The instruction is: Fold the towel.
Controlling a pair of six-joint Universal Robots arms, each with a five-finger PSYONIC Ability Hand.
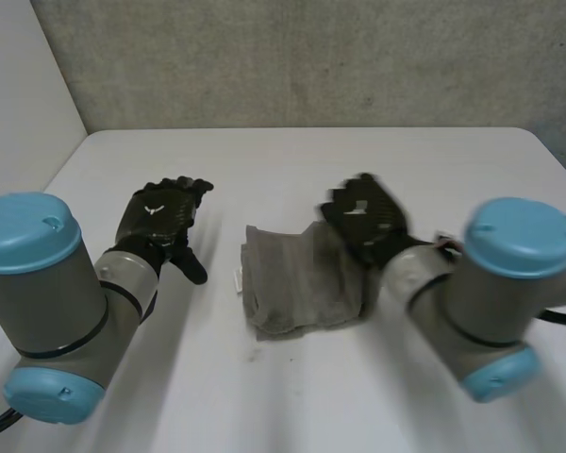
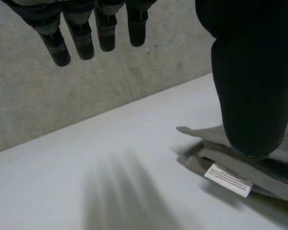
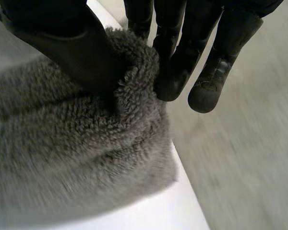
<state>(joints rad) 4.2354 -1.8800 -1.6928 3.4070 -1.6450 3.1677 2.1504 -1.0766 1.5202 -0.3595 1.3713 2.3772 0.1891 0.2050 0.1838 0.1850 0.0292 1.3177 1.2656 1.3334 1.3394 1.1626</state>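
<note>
Find the towel (image 1: 297, 283) at the middle of the head view, a grey, already doubled bundle lying on the white counter (image 1: 311, 156). See the right hand (image 1: 363, 219) at the towel's upper right corner, thumb and fingers (image 3: 175, 76) closed on a raised roll of the fluffy pile, pinching it. See the left hand (image 1: 160, 217) left of centre in that frame, well apart from the towel, fingers (image 2: 81, 38) straight and spread, holding nothing, hovering over bare counter.

Judge the step as carrying the pinched edge across for another fold. To do it well:
- Take every layer in the pinch, not just the top one.
- Lift only enough to clear the towel.
- Travel straight toward the opposite edge.
- Lay edge on edge before letting go.
- Bring the free hand down flat on the towel's left part to stop sliding or unrolling.
- Avoid dragging, given the thick, probably springy bulk.

Look for the white label (image 2: 228, 179) in the left wrist view, just beside the thumb's tip, sticking out between layers at the towel's edge. Expect several lines of tiny print there, too small to read. No brand legible anywhere.
</note>
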